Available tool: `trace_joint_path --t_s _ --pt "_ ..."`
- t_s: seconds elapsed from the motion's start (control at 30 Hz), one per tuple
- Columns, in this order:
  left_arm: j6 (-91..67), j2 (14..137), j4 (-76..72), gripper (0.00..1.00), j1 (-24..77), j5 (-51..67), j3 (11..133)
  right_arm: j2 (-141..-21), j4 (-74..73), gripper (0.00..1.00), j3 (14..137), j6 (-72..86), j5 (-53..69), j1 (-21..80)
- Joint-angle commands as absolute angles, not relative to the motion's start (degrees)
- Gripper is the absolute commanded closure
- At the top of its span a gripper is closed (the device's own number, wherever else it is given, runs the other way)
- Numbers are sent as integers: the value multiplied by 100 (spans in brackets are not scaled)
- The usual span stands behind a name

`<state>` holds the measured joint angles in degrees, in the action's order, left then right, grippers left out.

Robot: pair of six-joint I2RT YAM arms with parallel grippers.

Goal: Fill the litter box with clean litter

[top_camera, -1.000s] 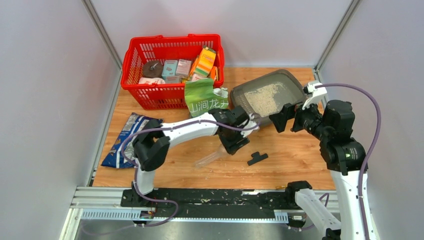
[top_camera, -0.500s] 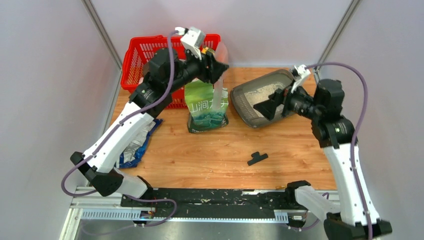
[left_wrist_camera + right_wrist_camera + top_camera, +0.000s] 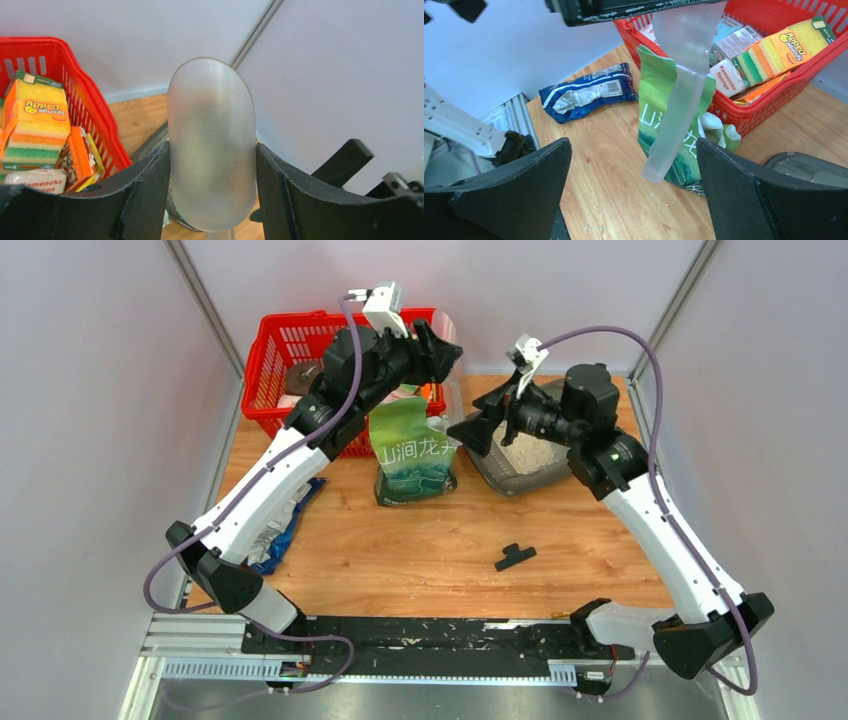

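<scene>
Top external view. Left gripper [image 3: 437, 350] is raised high at the far side, above the green pouch [image 3: 410, 455]. Its fingers are clamped on either side of the rounded wide end of a frosted scoop [image 3: 680, 95], whose narrow handle hangs down free. Right gripper [image 3: 478, 422] faces it with jaws spread wide and the hanging handle between them. This is probably a hand-over, so that the scoop can be regripped by its handle for digging. Litter box [image 3: 508, 485] lies at the far right of the table, partly beneath the right gripper. It holds only a thin patch of clean litter [image 3: 530, 453], so filling appears far from finished.
</scene>
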<state>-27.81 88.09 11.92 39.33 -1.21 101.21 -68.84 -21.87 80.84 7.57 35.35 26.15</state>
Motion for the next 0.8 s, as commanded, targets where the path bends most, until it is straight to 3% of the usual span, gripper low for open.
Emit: trace_joint_path --t_s 0.0,0.17,0.27,0.3,0.47,0.5,0.6,0.67,0.77 --pt "-3409 8622 1116 100 3902 -141 10398 -7145 -1679 0 8279 475 2498 3049" --pt "-3752 8403 1178 100 3780 -26 10091 -7426 -1512 2 8341 396 1820 3190" --pt "-3840 8306 1187 100 3692 -26 9950 -7593 -1477 17 8376 308 1784 3234" --pt "-3850 8288 1169 100 3674 -26 9923 -7637 -1468 28 8376 273 1802 3234" --pt "-3806 8130 1116 100 3551 114 9713 -7550 -1608 64 8350 -333 2065 3243" --pt "-3788 8104 1116 92 3507 132 9660 -7515 -1617 78 8324 -647 2109 3243" --pt "-3447 7963 1099 66 3463 395 9457 -7409 -1714 97 8323 -1245 2118 3243" --pt "-2983 7875 1177 52 3402 910 9387 -7357 -1810 100 8367 -1624 1935 3243" --pt "-2114 7673 1606 42 3323 1509 9361 -7251 -1889 100 8367 -2678 1478 3243"
